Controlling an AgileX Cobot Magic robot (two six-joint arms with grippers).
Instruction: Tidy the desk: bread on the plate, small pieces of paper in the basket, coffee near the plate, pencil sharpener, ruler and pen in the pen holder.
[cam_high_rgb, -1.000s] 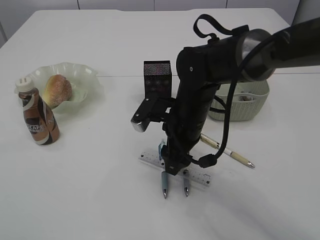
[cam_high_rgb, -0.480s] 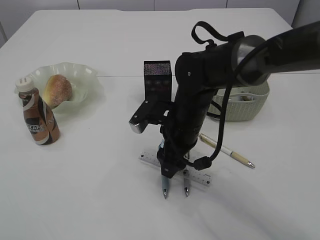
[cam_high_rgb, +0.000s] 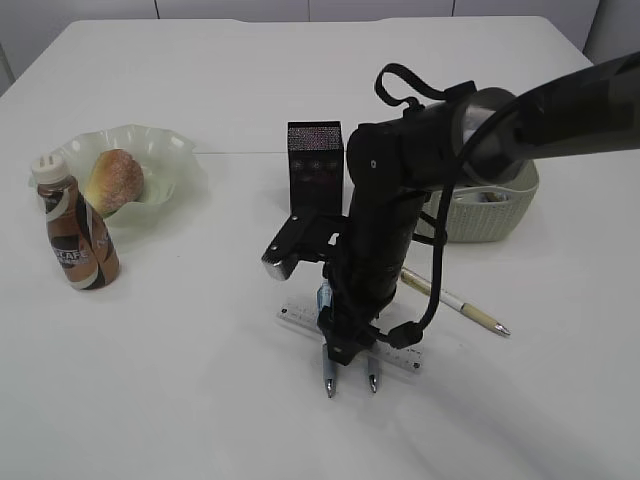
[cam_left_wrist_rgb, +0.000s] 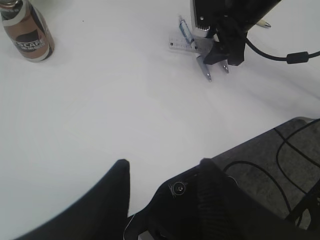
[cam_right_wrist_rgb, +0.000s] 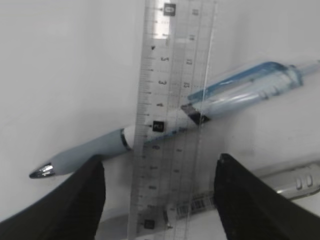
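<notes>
Currently, the right gripper (cam_high_rgb: 350, 385) is held low over the white tabletop (cam_high_rgb: 200, 380), pointed straight down, with its fingers (cam_right_wrist_rgb: 65, 200) spread on either side of the clear ruler (cam_right_wrist_rgb: 172, 120); nothing is pinched between them. The ruler is seen lying flat across a blue-grey pen (cam_right_wrist_rgb: 165, 125), and a second, clear-barrelled pen (cam_right_wrist_rgb: 280, 182) lies just beside it under the right finger. In the exterior view two pen tips are seen poking out from under the ruler's near edge, and a third, cream-coloured pen (cam_high_rgb: 460, 303) lies apart to the right. The black pen holder (cam_high_rgb: 315, 165) stands upright behind the arm, and the grey-green basket (cam_high_rgb: 490, 215) sits to its right, its contents mostly hidden by the arm. At the left, the bread (cam_high_rgb: 115, 178) is resting on the pale green plate (cam_high_rgb: 170, 150), with the coffee (cam_high_rgb: 75, 235) standing upright just in front of the plate. The left gripper (cam_left_wrist_rgb: 165, 172) is parked well apart from the things, near the tabletop's edge; its fingers (cam_left_wrist_rgb: 117, 180) appear parted with nothing between them, though only their dark outlines are shown.
</notes>
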